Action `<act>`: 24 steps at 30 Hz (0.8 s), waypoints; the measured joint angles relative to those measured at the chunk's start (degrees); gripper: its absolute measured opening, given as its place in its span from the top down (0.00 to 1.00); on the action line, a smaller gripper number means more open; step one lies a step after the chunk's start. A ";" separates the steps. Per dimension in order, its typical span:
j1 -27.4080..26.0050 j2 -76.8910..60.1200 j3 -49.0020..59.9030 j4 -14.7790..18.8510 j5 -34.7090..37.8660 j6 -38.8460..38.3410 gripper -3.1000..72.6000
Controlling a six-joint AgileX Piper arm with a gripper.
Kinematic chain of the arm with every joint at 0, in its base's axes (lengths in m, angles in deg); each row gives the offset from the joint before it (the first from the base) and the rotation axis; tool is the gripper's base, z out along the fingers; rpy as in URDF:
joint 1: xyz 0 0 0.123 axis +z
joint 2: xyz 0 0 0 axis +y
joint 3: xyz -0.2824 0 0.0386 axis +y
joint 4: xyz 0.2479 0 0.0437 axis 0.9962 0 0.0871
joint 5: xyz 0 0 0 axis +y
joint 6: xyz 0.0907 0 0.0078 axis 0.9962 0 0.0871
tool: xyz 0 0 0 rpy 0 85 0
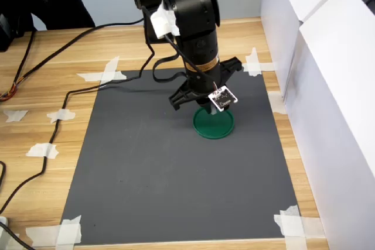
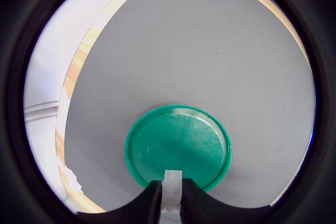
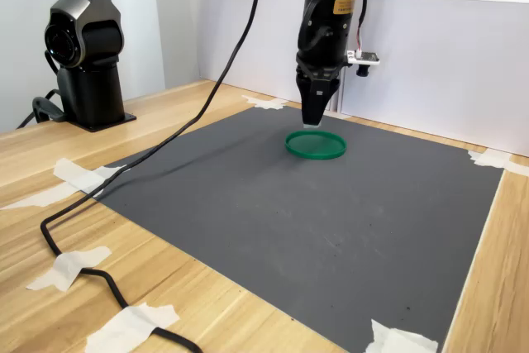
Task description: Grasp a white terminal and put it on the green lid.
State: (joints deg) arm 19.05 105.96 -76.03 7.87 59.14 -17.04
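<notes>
Pincer (image 2: 170, 203) carrying the white terminal (image 2: 171, 191) over the green lid (image 2: 177, 148).

The jaws are pinching the small white block between their tips, pointing straight down so it can be set flat on the disc. In both exterior views the arm is hanging just above the lid's rim, which is lying on the dark mat (image 1: 146, 174) taped to the desk (image 1: 35, 127); the terminal looks not yet released.

Wooden table (image 1: 117, 45) under taped gray mat (image 1: 146, 174), black cable (image 3: 74, 241).
</notes>
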 joint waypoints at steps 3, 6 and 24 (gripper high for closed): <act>0.00 0.48 0.00 -0.41 -0.42 0.12 0.82; -0.05 0.66 0.00 -1.09 -0.67 0.00 0.82; -0.84 -2.57 0.06 -2.11 -2.98 1.29 0.33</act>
State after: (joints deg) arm 18.22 103.39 -75.97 5.76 56.16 -15.74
